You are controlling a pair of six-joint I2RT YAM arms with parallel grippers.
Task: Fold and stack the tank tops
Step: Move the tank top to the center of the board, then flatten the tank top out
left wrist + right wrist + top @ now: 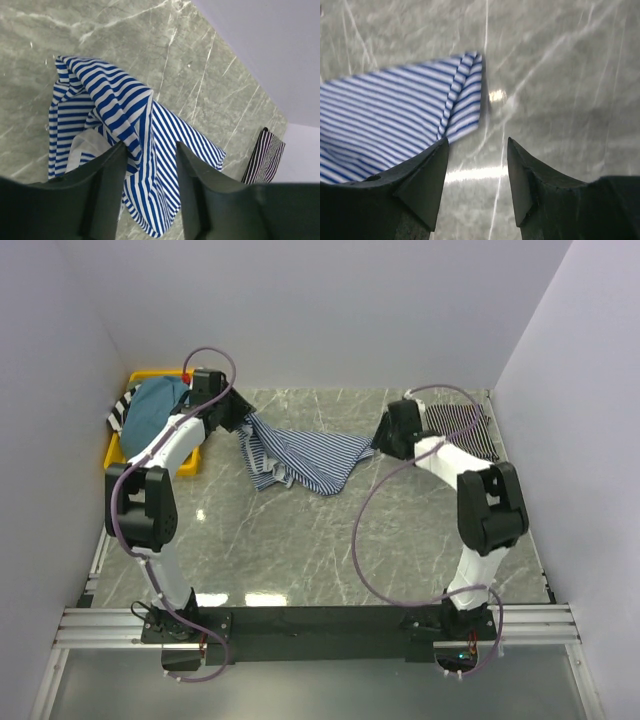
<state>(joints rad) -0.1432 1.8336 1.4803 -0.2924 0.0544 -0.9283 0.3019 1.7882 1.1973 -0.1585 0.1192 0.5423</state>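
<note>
Left end effector (150,150) open above blue-and-white striped tank top (110,100), which is crumpled on counter (560,75). Right end effector (477,142) spread, just beside its edge, gripping nothing. Teal tank top (155,405) in yellow bin (118,452).

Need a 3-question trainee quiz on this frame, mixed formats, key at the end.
1. True or false: the right gripper is clamped on the blue-and-white striped top.
2. Where is the teal top? A: in the yellow bin. B: spread flat between the two arms. C: draped over the right arm.
3. Which gripper has striped cloth between its fingers?

Key:
1. False. Its jaws stand open with nothing between them.
2. A.
3. Neither gripper.
</note>
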